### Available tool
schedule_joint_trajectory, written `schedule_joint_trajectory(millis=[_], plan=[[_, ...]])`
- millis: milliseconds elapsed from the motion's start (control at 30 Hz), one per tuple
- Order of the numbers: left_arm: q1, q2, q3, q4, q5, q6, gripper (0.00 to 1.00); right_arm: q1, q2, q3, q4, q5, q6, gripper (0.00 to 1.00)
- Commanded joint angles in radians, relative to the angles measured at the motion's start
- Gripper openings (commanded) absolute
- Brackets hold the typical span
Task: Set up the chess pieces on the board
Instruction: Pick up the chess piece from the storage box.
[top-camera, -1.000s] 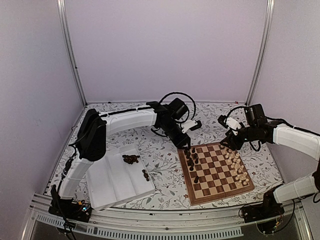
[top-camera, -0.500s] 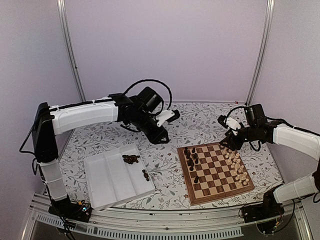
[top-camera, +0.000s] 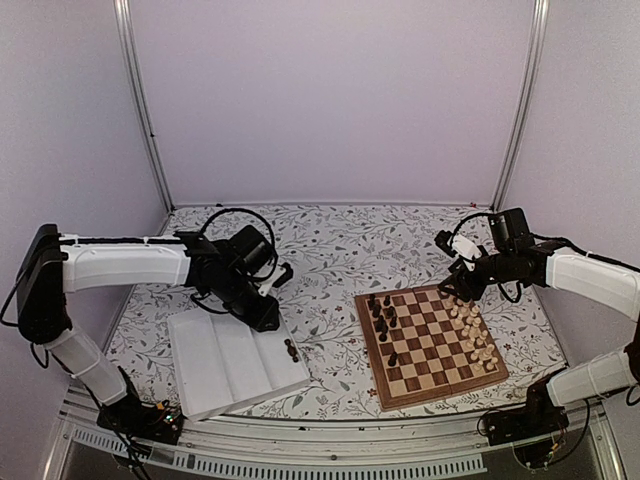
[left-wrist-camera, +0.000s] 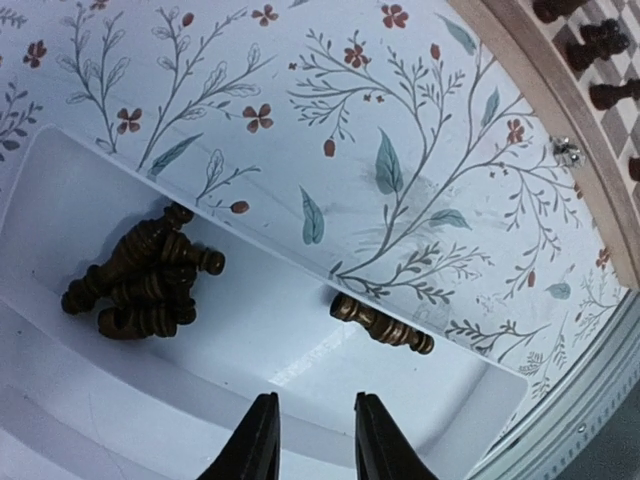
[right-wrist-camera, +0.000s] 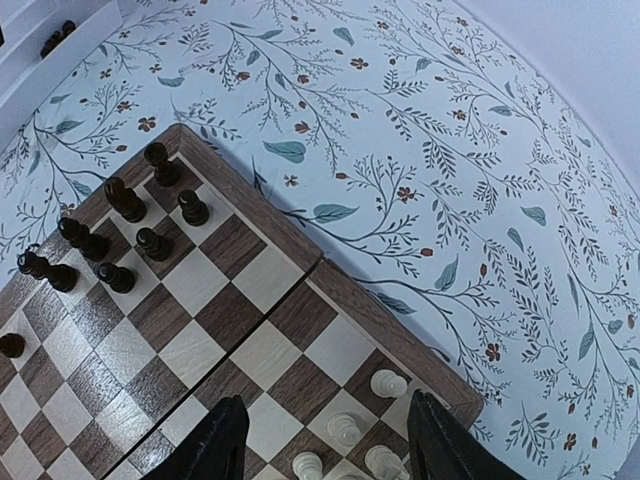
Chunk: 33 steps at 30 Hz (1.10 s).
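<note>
Far left of the overhead view: a white ridged tray (top-camera: 215, 365) on the floral worktop (top-camera: 340, 245), with my left tool (top-camera: 266, 320) hanging over the tray compartment nearest the board. In its wrist view the fingers (left-wrist-camera: 262, 440) stand a narrow gap apart, with nothing between them and bare tray floor showing through. At the left of that view a heap of dark chess pieces (left-wrist-camera: 140, 290) lies on its side. A lone dark piece (left-wrist-camera: 382, 324) lies flat against the tray wall, right of the heap and apart from it. Right of the tray and clear of it is the board (top-camera: 440, 387). Standing dark pieces (top-camera: 383, 320) are grouped toward its left edge, and cream pieces (top-camera: 472, 335) stand along its right side. Far right: my right tool (top-camera: 457, 290) hovers above the board's far edge. Its prongs (right-wrist-camera: 215, 445) are spread wide, gripping nothing, with checkered squares visible between them.
</note>
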Motion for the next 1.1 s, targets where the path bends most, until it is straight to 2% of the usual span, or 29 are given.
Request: schedule_joint_trajectory(millis=[0, 133, 500, 867, 1067], plan=[[-0.009, -0.024, -0.063, 0.101, -0.004, -0.228, 0.27, -0.004, -0.005, 0.02, -0.014, -0.019, -0.006, 0.58], [-0.024, 0.001, -0.084, 0.124, -0.003, -0.335, 0.3, -0.004, -0.009, 0.02, -0.019, -0.022, -0.008, 0.58], [-0.125, 0.136, -0.044, 0.127, 0.009, -0.389, 0.3, -0.004, -0.018, 0.017, -0.023, -0.03, -0.017, 0.58], [-0.159, 0.171, -0.028, 0.157, 0.009, -0.441, 0.33, -0.004, -0.015, 0.018, -0.027, -0.038, -0.019, 0.58], [-0.162, 0.123, -0.029, 0.153, -0.013, -0.478, 0.33, -0.004, -0.013, 0.02, -0.029, -0.043, -0.017, 0.58]])
